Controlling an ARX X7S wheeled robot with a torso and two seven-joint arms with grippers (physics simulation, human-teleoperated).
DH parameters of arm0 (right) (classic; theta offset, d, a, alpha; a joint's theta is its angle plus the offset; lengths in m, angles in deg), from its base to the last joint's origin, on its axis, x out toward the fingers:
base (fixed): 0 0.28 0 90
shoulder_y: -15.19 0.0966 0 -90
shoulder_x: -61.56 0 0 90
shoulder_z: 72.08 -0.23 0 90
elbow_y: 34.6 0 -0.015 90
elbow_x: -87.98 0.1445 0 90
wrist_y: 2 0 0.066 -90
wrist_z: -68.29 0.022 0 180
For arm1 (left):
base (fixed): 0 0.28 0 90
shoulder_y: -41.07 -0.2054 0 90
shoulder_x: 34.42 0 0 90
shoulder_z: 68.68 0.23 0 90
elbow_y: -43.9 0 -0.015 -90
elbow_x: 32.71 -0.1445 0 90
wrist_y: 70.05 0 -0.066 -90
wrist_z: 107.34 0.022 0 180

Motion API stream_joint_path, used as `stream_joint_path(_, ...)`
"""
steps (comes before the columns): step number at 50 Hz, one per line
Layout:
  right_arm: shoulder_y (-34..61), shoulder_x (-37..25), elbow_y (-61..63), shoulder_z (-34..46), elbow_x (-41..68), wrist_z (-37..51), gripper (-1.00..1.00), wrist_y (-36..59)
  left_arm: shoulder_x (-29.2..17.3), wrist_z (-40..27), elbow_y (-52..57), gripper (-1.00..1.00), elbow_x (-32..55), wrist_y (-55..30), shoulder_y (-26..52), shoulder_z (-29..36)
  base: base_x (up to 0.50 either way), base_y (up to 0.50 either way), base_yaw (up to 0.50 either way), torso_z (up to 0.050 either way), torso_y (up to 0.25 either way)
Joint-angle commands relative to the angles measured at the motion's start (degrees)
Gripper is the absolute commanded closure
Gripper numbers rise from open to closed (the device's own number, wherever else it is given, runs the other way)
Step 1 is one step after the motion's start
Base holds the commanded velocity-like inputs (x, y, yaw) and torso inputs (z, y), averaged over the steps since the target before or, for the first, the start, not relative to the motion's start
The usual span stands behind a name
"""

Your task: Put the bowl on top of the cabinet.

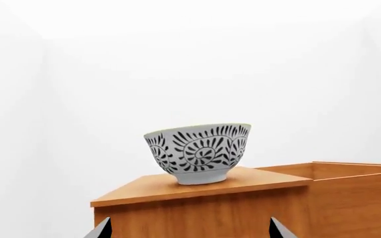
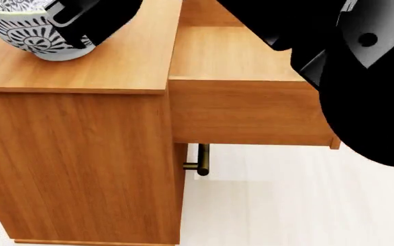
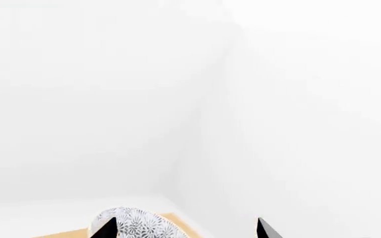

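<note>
The bowl (image 1: 197, 153), white with a dense black floral pattern, stands upright near a corner of the cabinet's flat wooden top (image 1: 263, 181). My left gripper (image 1: 190, 230) is open and empty, level with the cabinet's side and some way short of the bowl. My right gripper (image 3: 185, 230) is open too, and the bowl (image 3: 134, 225) shows just beyond one of its fingertips (image 3: 104, 229). In the head view the bowl (image 2: 19, 31) sits at the top left on the cabinet (image 2: 101, 66), its right side covered by a black gripper part (image 2: 91, 20).
A drawer (image 2: 245, 107) stands pulled out from the cabinet's upper part, with a brass bar handle (image 2: 198, 161) below it. My right arm (image 2: 368, 87) fills the right of the head view. Pale floor (image 2: 286, 205) lies beneath, and white walls stand behind.
</note>
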Motion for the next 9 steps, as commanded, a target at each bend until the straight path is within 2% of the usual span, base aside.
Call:
stream_joint_path(1, -6.6, -6.3, 5.0, -6.2, 3.5, 2.5, -1.0, -3.8, -0.4, -0.4, -0.1, -1.0, 0.2, 0.4, 0.0, -0.2, 0.0, 0.0, 0.0, 0.0, 0.0)
stream_joint_path(9, -15.5, -11.1, 10.4, -10.2, 4.0, 2.7, -1.0, -7.9, -1.0, -1.5, 0.2, -1.0, -0.2, 0.5, -0.3, -0.6, 0.0, 0.0, 0.0, 0.0, 0.0)
